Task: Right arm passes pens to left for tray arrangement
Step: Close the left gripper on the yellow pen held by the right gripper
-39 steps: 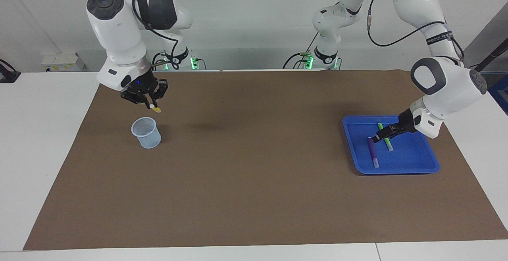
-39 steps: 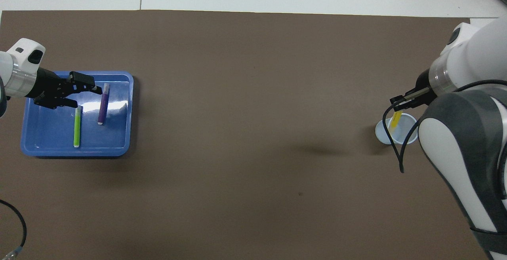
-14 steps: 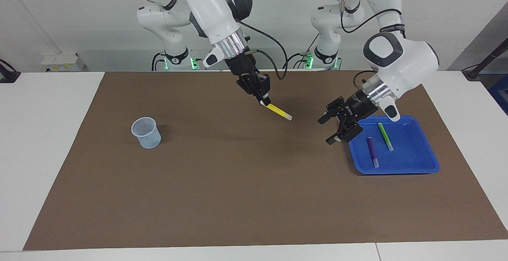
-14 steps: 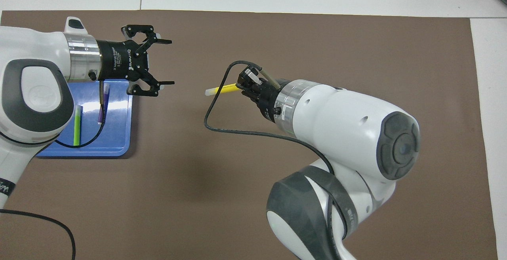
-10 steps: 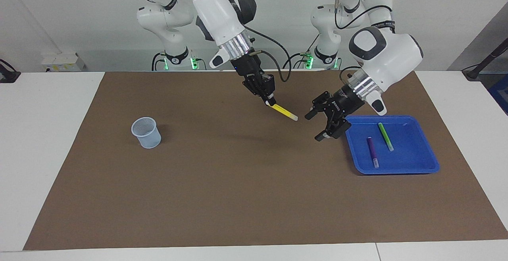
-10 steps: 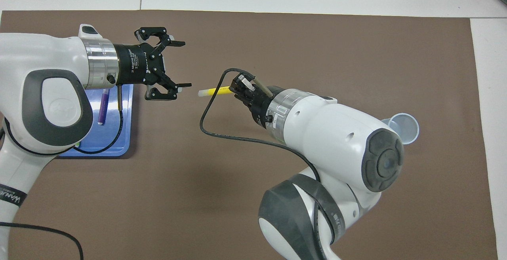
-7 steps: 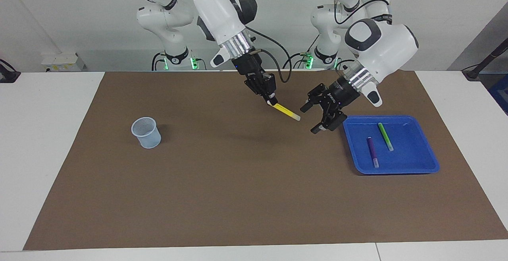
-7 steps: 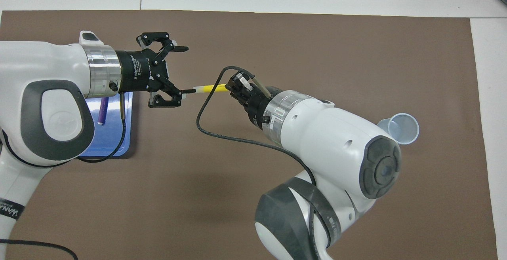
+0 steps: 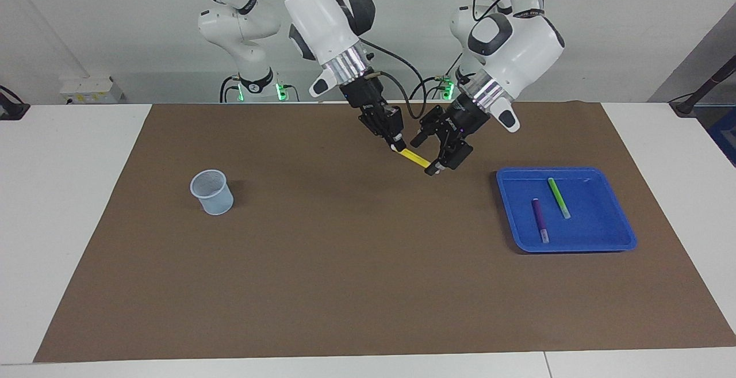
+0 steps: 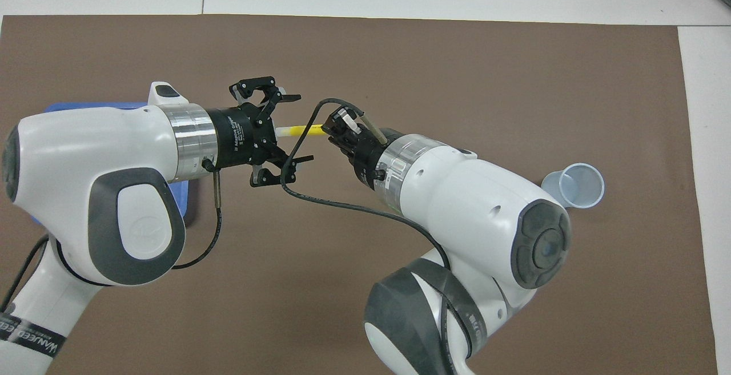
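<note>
Over the middle of the mat, my right gripper (image 9: 395,143) (image 10: 337,126) is shut on one end of the yellow pen (image 9: 415,157) (image 10: 298,130). The pen slants down toward my left gripper (image 9: 429,153) (image 10: 300,129). That gripper is open, its fingers standing on either side of the pen's pale free end without closing on it. The blue tray (image 9: 601,222) lies toward the left arm's end of the table. A purple pen (image 9: 539,220) and a green pen (image 9: 558,198) lie side by side in it. In the overhead view the left arm hides most of the tray (image 10: 63,107).
A small pale-blue cup (image 9: 213,192) (image 10: 573,185) stands upright on the brown mat (image 9: 345,280) toward the right arm's end. A black cable (image 10: 342,204) loops from the right wrist beside the left gripper.
The left gripper has travelled from over the tray to the pen, and its open fingers now straddle the pen's free end. The right gripper has moved far from near the cup to the middle of the mat, still holding the pen.
</note>
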`<state>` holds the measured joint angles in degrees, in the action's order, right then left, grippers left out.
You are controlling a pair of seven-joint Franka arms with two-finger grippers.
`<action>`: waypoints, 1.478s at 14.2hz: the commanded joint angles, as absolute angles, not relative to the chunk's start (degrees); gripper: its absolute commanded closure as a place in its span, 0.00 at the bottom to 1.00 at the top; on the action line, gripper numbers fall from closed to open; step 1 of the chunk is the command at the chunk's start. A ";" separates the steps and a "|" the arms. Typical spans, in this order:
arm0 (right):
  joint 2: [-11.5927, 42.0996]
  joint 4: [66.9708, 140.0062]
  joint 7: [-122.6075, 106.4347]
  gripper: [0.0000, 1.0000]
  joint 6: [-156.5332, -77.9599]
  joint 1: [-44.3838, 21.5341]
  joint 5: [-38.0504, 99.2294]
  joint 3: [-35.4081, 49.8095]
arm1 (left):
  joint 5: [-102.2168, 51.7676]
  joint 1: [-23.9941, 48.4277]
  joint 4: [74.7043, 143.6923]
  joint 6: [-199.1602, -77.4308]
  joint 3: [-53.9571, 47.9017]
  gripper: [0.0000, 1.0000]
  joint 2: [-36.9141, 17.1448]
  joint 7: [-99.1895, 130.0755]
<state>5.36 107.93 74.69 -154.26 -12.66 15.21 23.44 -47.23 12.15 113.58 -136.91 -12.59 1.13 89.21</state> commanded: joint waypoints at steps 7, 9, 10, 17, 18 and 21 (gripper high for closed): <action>5.54 108.46 74.18 1.00 -155.83 -12.48 16.70 23.47 | -48.25 14.23 117.68 -141.41 -11.78 0.19 4.13 91.14; 5.54 108.46 74.27 1.00 -155.92 -12.39 16.70 23.47 | -48.25 14.50 118.65 -143.08 -11.78 0.19 4.31 91.05; 5.54 108.46 74.27 1.00 -155.92 -12.39 16.70 23.47 | -48.25 14.59 118.91 -143.96 -11.78 0.19 4.31 91.05; 5.54 108.37 74.18 1.00 -155.92 -12.39 16.70 23.47 | -48.25 15.73 119.44 -145.28 -11.78 0.67 4.48 91.14; 5.54 108.37 74.18 1.00 -155.92 -12.39 16.70 23.47 | -48.25 15.82 119.44 -145.28 -11.78 0.85 4.48 91.06; 5.71 108.28 74.27 1.00 -155.92 -12.31 16.70 23.47 | -48.25 15.82 119.36 -145.28 -11.78 1.00 4.48 91.14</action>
